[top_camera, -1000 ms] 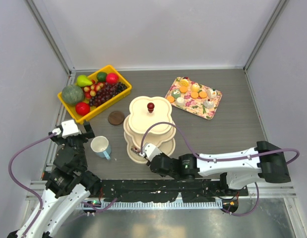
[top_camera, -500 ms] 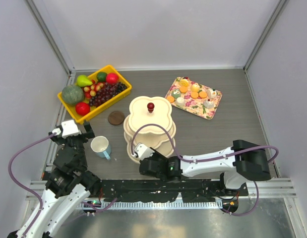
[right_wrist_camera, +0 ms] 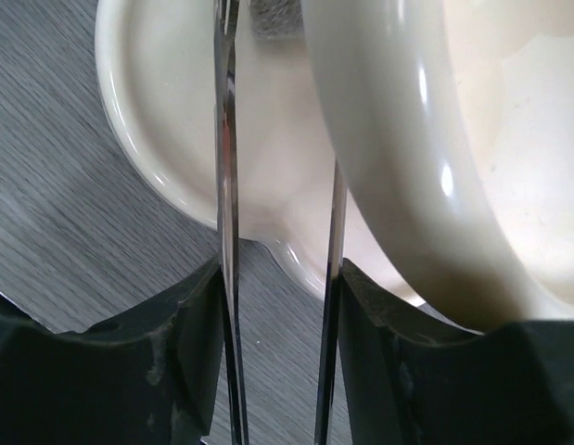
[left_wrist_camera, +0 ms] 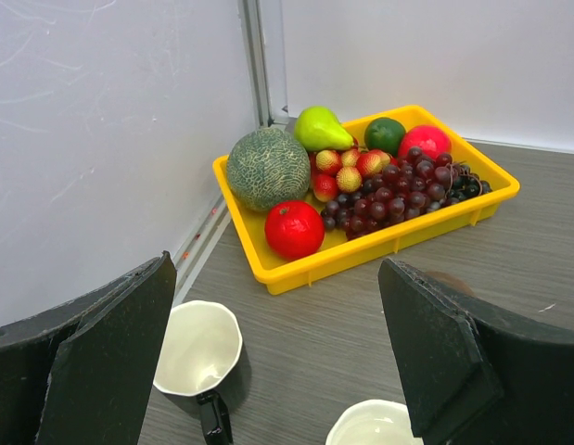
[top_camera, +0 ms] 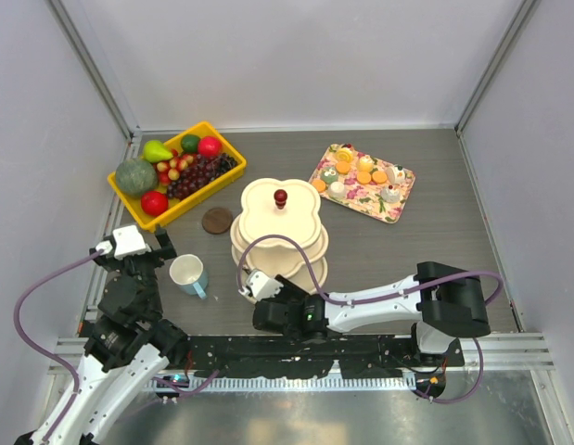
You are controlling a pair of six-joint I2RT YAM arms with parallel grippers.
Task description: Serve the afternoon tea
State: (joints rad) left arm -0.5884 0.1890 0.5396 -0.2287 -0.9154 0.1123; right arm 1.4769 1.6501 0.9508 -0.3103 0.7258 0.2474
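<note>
the right gripper (top_camera: pixel 249 282) sits at the cream three-tier stand's (top_camera: pixel 280 218) lowest rim, fingers partly apart, hold impossible to tell, while the left gripper (left_wrist_camera: pixel 277 278) hangs wide open.

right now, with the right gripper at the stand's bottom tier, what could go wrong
The right gripper reaches the stand only at the rim of its lowest tier, on the near left. A tug or lift from that one low edge could tip the tall three-tier piece. The pale blue mug stands just left of that rim, so sliding the stand that way might knock it.
</note>
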